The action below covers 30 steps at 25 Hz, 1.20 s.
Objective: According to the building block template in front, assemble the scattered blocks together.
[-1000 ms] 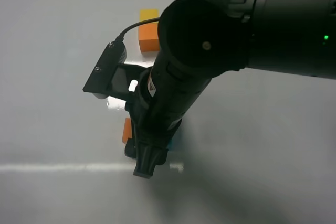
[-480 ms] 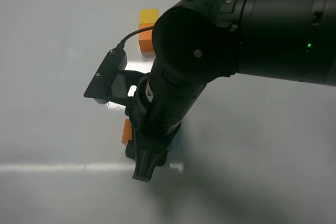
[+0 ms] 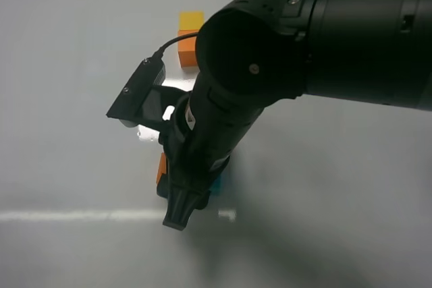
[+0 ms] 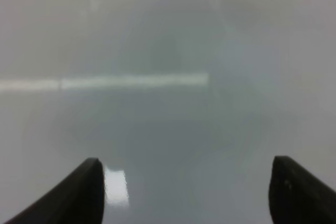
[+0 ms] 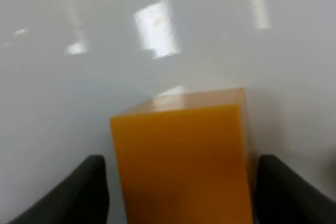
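Your right claw (image 5: 181,163) straddles the orange block (image 5: 181,140), with one finger close beside each side face. You cannot tell whether it is pinching yet. The block sits flat on the table (image 5: 47,77). In the high view the arm hides it, and only slivers of it and the teal block (image 3: 218,181) show, well apart from the template (image 3: 191,21). The block looks rigid, light and smooth, so squeeze its flat opposite faces squarely and centred, or it may twist. Your left claw (image 4: 186,166) is spread wide and holds nothing.
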### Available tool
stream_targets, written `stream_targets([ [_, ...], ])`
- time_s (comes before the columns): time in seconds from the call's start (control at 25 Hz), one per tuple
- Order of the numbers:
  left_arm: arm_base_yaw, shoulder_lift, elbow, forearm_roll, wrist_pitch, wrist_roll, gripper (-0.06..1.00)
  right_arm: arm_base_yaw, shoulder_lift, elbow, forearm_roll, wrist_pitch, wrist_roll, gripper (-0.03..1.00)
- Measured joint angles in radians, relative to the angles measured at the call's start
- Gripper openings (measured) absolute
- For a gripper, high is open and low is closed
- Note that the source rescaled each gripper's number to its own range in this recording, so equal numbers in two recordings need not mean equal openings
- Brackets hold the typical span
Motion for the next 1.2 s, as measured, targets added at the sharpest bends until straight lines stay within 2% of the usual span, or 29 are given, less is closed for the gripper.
stream_targets([
  [0.12,0.000,0.000,0.000,0.000,0.000,0.000,0.93,0.000,0.000,0.000,-0.001,-0.001,0.004,0.52],
  [0.2,0.000,0.000,0.000,0.000,0.000,0.000,0.93,0.000,0.000,0.000,-0.001,-0.002,0.004,0.39],
  [0.24,0.000,0.000,0.000,0.000,0.000,0.000,0.93,0.000,0.000,0.000,-0.001,0.002,0.001,0.28],
  [0.64,0.000,0.000,0.000,0.000,0.000,0.000,0.93,0.000,0.000,0.000,0.002,0.046,-0.145,0.29],
  [0.96,0.000,0.000,0.000,0.000,0.000,0.003,0.93,0.010,-0.026,-0.001,-0.199,0.098,-0.176,0.29],
  [1.2,0.000,0.000,0.000,0.000,0.000,0.003,0.93,0.009,-0.062,-0.001,-0.238,0.112,-0.176,0.29],
])
